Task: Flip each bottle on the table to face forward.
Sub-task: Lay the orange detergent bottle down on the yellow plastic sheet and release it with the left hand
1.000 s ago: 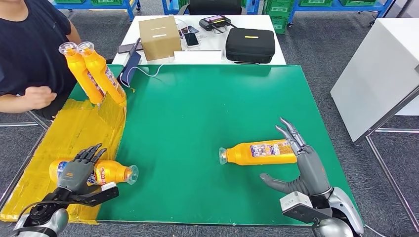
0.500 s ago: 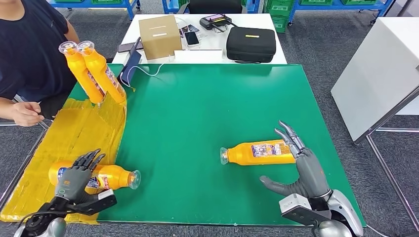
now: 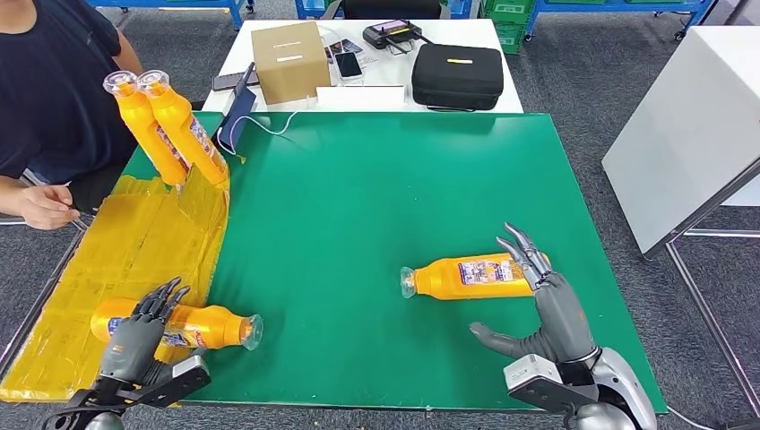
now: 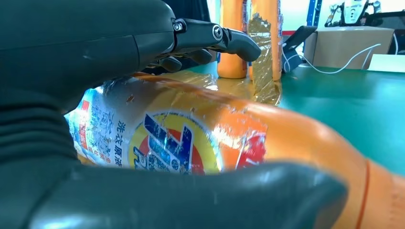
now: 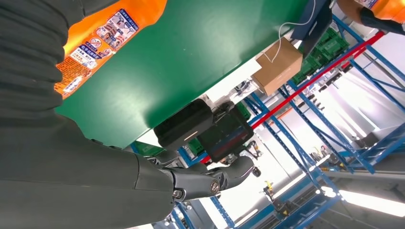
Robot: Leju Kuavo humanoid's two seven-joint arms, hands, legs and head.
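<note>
An orange bottle [image 3: 202, 325] lies on its side at the front left, cap pointing right, half on the yellow taped sheet [image 3: 134, 242]. My left hand [image 3: 134, 345] rests on it, fingers stretched over its body and thumb along its near side; the left wrist view shows its blue and red label [image 4: 167, 148] between them. A second orange bottle [image 3: 470, 276] lies at the front right, cap pointing left, label up. My right hand [image 3: 548, 309] stands open by its base, fingertips at its end. Two more orange bottles [image 3: 166, 130] stand upright at the back left.
A person sits at the left edge with a hand [image 3: 45, 206] near the yellow sheet. Behind the green table [image 3: 376, 179], a white table carries a cardboard box [image 3: 289, 63], a black case [image 3: 457, 76] and phones. Another white table [image 3: 690, 125] stands to the right.
My left hand has drawn back toward me, and the left bottle has shifted a little toward me with it. The person's hand has pulled away to the left. The right hand barely moved.
</note>
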